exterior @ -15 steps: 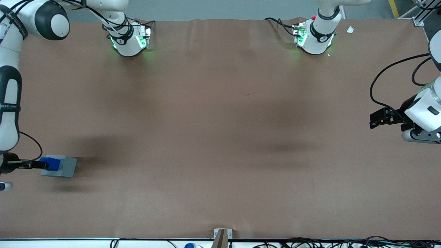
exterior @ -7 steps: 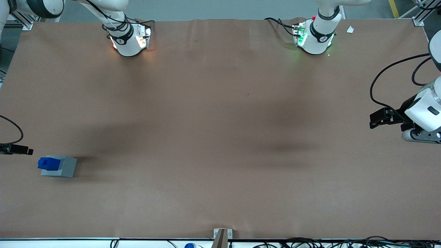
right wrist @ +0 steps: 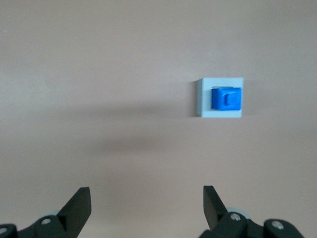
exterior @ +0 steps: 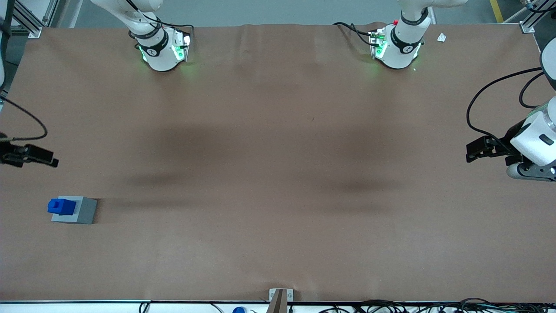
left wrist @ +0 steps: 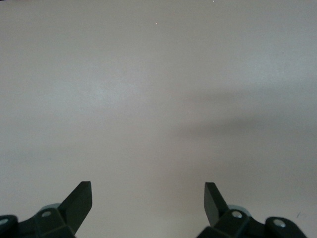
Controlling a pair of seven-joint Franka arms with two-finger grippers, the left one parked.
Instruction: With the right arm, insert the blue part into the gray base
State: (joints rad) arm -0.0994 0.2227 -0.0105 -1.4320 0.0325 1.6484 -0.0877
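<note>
Blue part (exterior: 61, 206) sitting in the top of the gray base (exterior: 76, 210), stuck in its square hole, with the blue top poking up above the gray. Seen from the wrist camera too: blue part (right wrist: 226, 98) toward the right side of the gray base (right wrist: 204, 97), gray rim showing all around it. Base resting flat on the brown table (exterior: 278, 174), toward the working arm's end, fairly near the front camera. Nothing touching either piece. Gripper (exterior: 37, 155) of the right arm (exterior: 147, 26) hanging in the air, well apart from the base and farther from the front camera than it. Up high over the table, looking down at the two pieces. Gripper (right wrist: 147, 208) wide open in the wrist view, two black fingers (right wrist: 78, 205) spread far from each other, holding nothing at all, only bare table between them. Thin black cable (exterior: 30, 119) looping down to the gripper. Soft dark shadows lying on the brown table near the middle. White round foot of the right arm standing at the table edge farthest from the front camera, glowing green. Small gray bracket (exterior: 280, 294) at the table edge nearest the front camera.
</note>
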